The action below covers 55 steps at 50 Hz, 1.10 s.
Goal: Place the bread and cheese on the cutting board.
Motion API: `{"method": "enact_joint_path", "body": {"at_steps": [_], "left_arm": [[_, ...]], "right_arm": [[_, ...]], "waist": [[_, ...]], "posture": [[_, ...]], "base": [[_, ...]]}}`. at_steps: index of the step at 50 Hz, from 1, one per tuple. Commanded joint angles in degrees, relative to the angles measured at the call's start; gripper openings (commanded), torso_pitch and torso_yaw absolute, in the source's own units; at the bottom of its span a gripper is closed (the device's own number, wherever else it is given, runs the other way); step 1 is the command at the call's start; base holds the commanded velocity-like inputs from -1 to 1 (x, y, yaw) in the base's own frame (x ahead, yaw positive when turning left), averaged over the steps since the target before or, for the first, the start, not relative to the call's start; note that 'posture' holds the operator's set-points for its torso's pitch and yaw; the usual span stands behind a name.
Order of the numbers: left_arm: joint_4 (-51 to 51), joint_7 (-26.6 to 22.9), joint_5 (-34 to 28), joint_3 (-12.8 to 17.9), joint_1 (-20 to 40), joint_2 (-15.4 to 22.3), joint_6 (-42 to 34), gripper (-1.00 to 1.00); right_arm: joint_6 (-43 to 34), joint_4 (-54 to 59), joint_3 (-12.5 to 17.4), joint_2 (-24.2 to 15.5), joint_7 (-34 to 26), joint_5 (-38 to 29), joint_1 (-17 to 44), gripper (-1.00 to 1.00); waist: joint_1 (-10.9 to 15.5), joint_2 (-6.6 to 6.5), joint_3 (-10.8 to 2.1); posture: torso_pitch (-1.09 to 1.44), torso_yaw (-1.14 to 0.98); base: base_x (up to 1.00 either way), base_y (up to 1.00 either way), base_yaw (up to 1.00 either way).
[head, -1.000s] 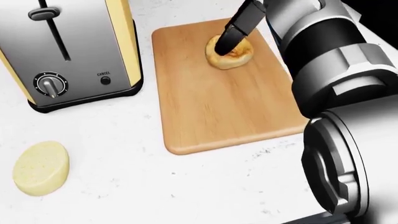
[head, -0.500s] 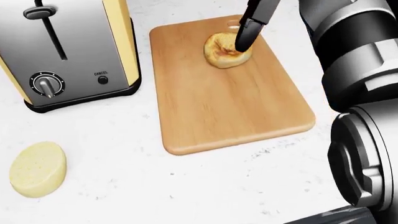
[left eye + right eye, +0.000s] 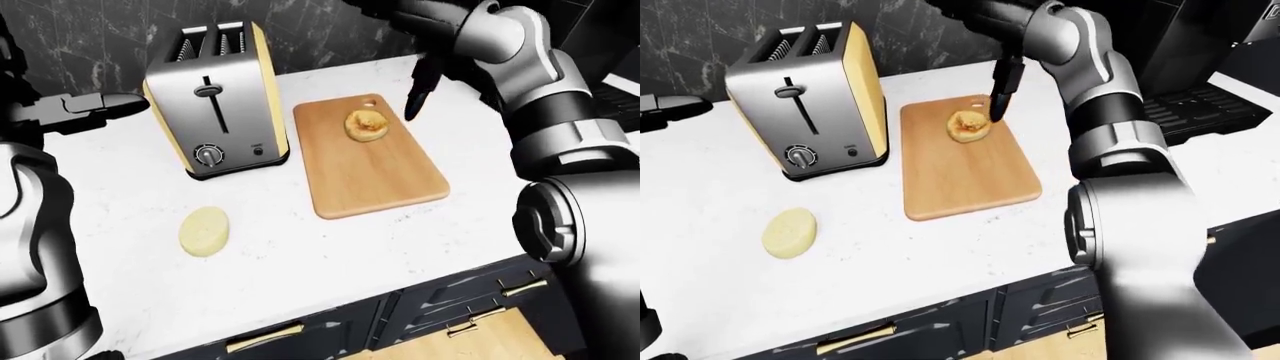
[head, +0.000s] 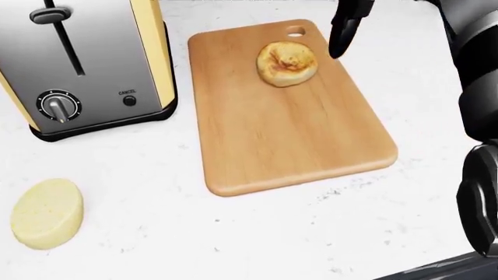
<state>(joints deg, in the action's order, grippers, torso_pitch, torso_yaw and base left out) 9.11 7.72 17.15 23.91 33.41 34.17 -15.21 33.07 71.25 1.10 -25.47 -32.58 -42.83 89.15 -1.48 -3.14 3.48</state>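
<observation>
A round toasted piece of bread [image 4: 287, 63] lies on the wooden cutting board [image 4: 288, 140], near the board's top end. My right hand [image 4: 342, 36] hangs just right of the bread, over the board's right edge, its dark fingers pointing down, open and holding nothing. The pale yellow round of cheese [image 4: 46, 213] rests on the white counter at the bottom left of the head view, well apart from the board. My left hand [image 3: 105, 105] is held out at the left of the left-eye view, beside the toaster, fingers extended and empty.
A silver and yellow toaster [image 4: 86, 58] stands immediately left of the board. The white counter [image 3: 300, 262] ends at an edge with dark drawers [image 3: 470, 300] below. A black marble wall [image 3: 90, 37] runs behind the toaster.
My right hand has come off the bread and moved right and up, off the board's edge. The bread stays on the board. The cheese has not moved.
</observation>
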Motion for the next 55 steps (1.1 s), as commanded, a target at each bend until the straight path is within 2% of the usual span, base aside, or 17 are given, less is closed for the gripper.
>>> {"method": "enact_joint_path", "body": {"at_steps": [1,6,7,11,21,31,55], "left_arm": [[1.6,0.0,-0.1,0.8,1.5,1.2,1.3,1.00],[1.6,0.0,-0.3,0.8,1.4,1.0,1.5,1.00],[1.8,0.0,-0.2,0.9,1.3,1.1,1.3,1.00],[1.9,-0.1,-0.2,0.9,1.2,1.1,1.2,1.00],[1.4,-0.2,-0.3,0.8,1.5,1.0,1.5,1.00],[1.6,0.0,-0.2,0.8,1.6,1.1,1.2,1.00],[1.8,-0.1,-0.4,0.7,1.4,0.8,1.3,1.00]], "right_arm": [[-2.2,-3.0,2.1,-0.6,-4.4,2.7,2.6,1.00],[-1.5,-7.0,2.7,-1.4,-12.4,6.6,1.2,1.00],[-1.5,-9.0,3.0,-1.4,-16.5,8.3,-0.2,1.00],[-0.1,-15.5,3.1,-1.0,-21.9,11.7,-3.7,1.00],[-11.7,-33.6,3.4,0.8,-26.8,14.8,-10.6,1.00],[-13.3,-45.7,3.4,0.5,-33.1,16.7,-15.9,1.00],[-26.0,-72.9,2.8,4.0,-47.0,20.6,-25.3,1.00]], "waist": [[0.0,-0.09,-1.77],[0.0,0.20,-1.61],[0.0,0.24,-1.59],[-0.1,0.40,-1.58],[0.1,0.38,-1.60],[0.0,0.43,-1.63],[-0.2,0.32,-1.60]], "posture": [[0.00,0.00],[0.00,0.00],[0.00,0.00],[0.00,0.00],[0.00,0.00],[0.00,0.00],[0.00,0.00]], "base": [[0.00,0.00,0.00],[0.00,0.00,0.00],[0.00,0.00,0.00],[0.00,0.00,0.00],[0.00,0.00,0.00],[0.00,0.00,0.00],[0.00,0.00,0.00]]}}
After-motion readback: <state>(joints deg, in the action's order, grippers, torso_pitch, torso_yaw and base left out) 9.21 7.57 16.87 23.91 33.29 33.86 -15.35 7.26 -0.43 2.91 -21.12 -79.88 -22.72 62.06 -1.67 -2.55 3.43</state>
